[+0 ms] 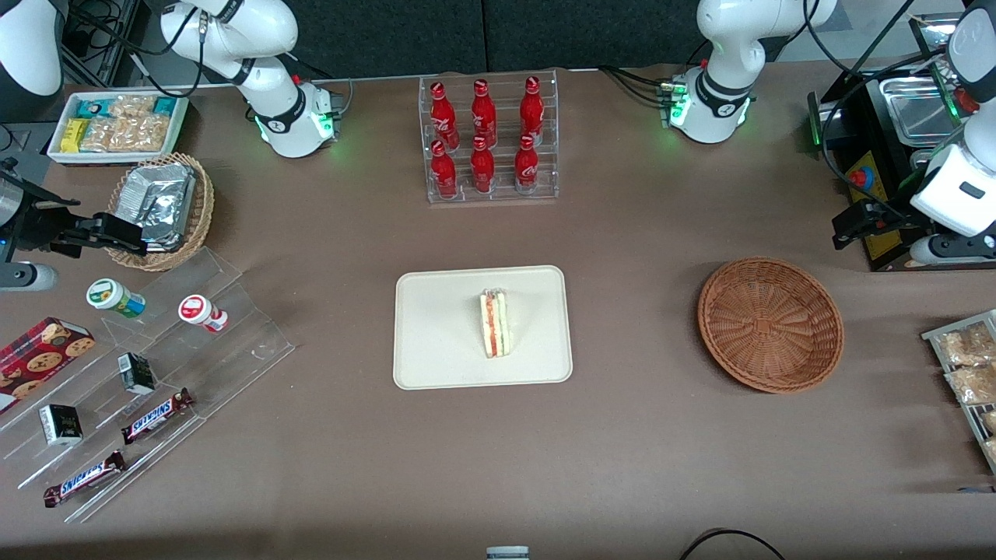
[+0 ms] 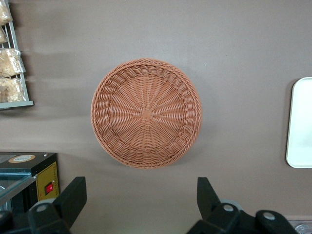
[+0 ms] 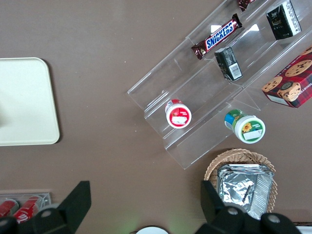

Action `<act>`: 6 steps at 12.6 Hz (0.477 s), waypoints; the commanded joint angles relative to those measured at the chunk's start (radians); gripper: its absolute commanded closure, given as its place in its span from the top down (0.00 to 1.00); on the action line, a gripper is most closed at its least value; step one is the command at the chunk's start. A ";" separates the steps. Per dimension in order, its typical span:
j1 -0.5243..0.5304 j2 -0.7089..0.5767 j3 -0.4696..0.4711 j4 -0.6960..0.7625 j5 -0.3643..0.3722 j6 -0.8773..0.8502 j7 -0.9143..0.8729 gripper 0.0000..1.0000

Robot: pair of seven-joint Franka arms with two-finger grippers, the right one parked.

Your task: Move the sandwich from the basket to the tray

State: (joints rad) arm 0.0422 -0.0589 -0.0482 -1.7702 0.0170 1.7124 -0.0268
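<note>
Sandwich [image 1: 495, 323] lies on the tray [image 1: 436, 342]; the basket [image 2: 146, 113] holds nothing; gripper [image 2: 141, 200] fingers [image 2: 73, 197] spread above the table

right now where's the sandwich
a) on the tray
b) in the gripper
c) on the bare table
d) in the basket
a: the sandwich stands on the tray, the basket holds nothing, and the gripper is open with nothing between its fingers, up above the table near the basket.
</note>
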 commanded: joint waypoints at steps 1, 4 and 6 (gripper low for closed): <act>-0.031 -0.006 0.028 0.006 -0.012 -0.020 0.013 1.00; -0.041 -0.007 0.028 0.006 -0.012 -0.023 0.005 1.00; -0.039 -0.015 0.028 0.011 -0.014 -0.045 0.004 1.00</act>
State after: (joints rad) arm 0.0238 -0.0591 -0.0376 -1.7700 0.0153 1.7079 -0.0268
